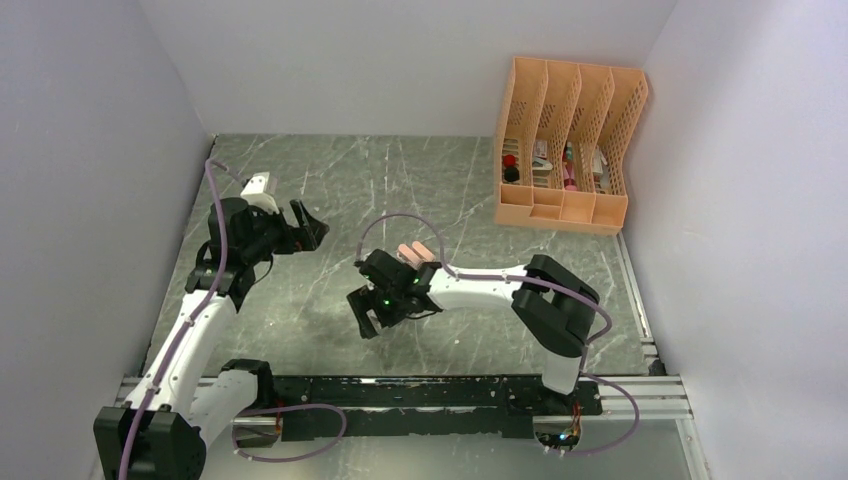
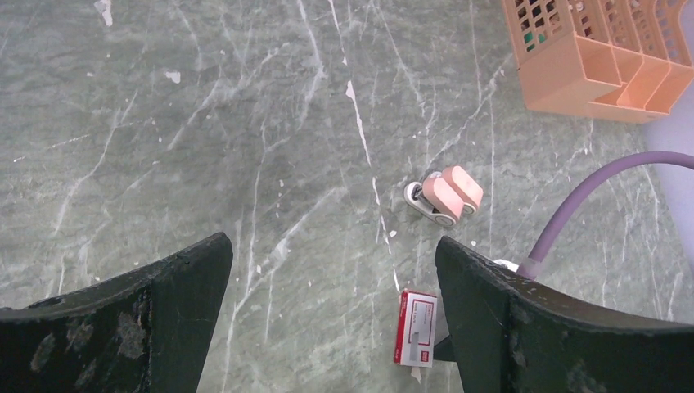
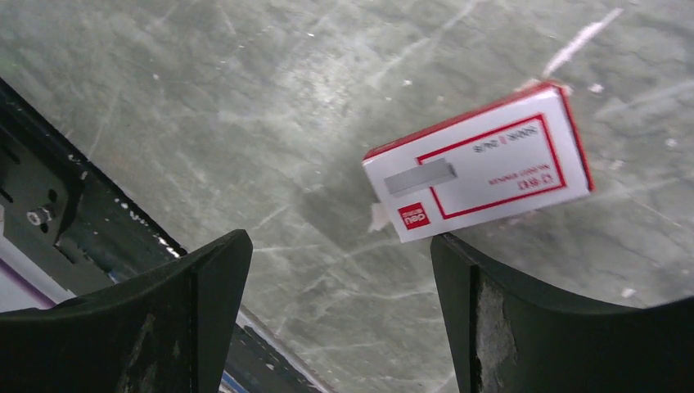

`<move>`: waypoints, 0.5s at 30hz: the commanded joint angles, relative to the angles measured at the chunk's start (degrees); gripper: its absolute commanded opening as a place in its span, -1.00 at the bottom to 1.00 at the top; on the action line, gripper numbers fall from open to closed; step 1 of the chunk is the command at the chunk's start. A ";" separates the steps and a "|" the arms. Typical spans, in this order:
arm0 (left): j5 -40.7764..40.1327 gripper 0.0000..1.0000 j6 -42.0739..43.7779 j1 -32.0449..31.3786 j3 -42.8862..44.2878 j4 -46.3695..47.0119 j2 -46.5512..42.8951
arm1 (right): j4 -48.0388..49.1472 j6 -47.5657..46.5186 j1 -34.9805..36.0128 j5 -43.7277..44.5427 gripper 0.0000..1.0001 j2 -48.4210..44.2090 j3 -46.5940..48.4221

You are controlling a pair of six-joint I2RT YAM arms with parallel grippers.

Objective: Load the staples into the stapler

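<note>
- Staples (image 3: 483, 160): we see only their red-and-white box (image 2: 416, 326), which lies on the tabletop (image 1: 400, 180) and looks shut. No loose strip shows in any view.
- In the right wrist view the box sits tilted just beyond the fingertips, nearer one finger than the other and not between them. We cannot tell whether it touches that finger.
- In the top view we cannot make the box out. The right arm appears to cover it.
- The stapler (image 2: 448, 195), salmon-pink on a metal base, lies on the tabletop near the box but apart from it, on the side toward the organizer (image 1: 565, 150). Nothing holds it, and we cannot tell whether its magazine is open.
- The right gripper (image 3: 340, 241) hangs low over the tabletop with its jaws apart and nothing between them.
- The left gripper (image 2: 331, 241) has its jaws spread wide and is empty. It hangs to the left, well apart from the box and stapler, with both in its wrist view.
- We judge the task to be at its very start, with no step visibly done.
- What is left, in our judgement, is to open the box, draw out a strip, open the stapler, seat the strip in it and close it.
</note>
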 commanded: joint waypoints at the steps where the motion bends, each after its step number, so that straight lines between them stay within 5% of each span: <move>1: -1.64 0.98 0.40 -0.45 2.84 -3.43 -0.86 | -1.16 1.50 2.25 -0.72 0.72 3.91 1.49; 15: -9.78 0.98 2.90 -0.44 4.66 -8.12 -5.30 | 4.29 -1.09 2.42 6.86 0.72 7.82 5.82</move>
